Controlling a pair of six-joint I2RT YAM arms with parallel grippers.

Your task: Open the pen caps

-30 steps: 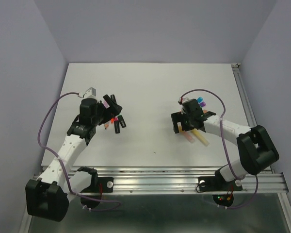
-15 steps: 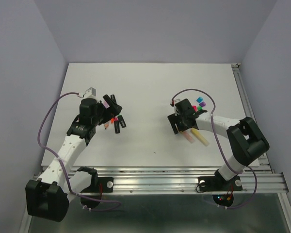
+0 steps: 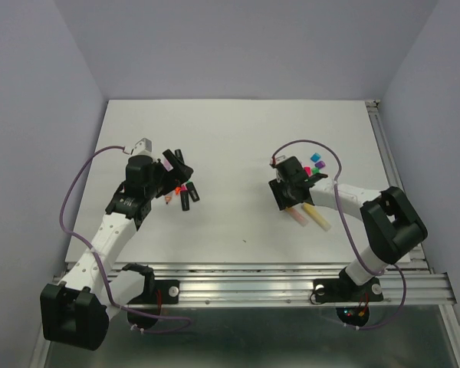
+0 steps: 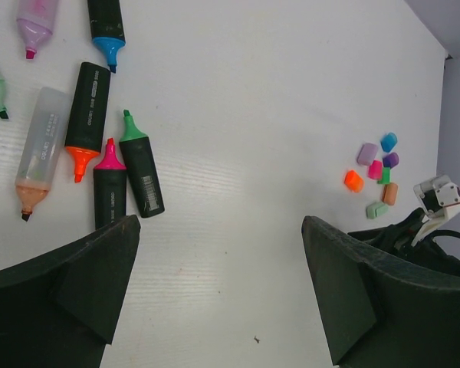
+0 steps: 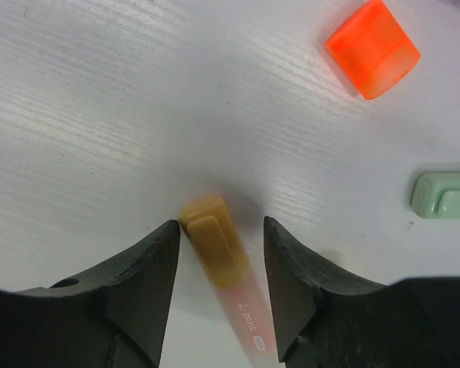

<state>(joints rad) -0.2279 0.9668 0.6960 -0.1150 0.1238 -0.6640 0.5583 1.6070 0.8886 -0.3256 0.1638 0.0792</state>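
Note:
In the right wrist view my right gripper (image 5: 221,225) straddles a pale pink pen (image 5: 251,313) lying on the table. The jaws stand on either side of its yellow-orange cap (image 5: 212,241); the left finger touches the cap and a gap remains at the right finger. Two loose pen caps lie beyond, one orange (image 5: 372,50) and one mint green (image 5: 443,195). From above, the right gripper (image 3: 287,198) sits over that pen (image 3: 297,216), below the loose caps (image 3: 316,163). My left gripper (image 4: 220,230) is open, with only bare table between its fingers.
Uncapped highlighters (image 4: 88,107) lie in a scatter at the left gripper's upper left, most with black barrels, one clear (image 4: 40,149). A cluster of coloured caps (image 4: 379,172) lies far right. A yellow pen (image 3: 317,218) rests beside the pink one.
The right gripper has shifted a little left and down over the pink pen, and its jaws have narrowed around the cap. The left arm has stayed still.

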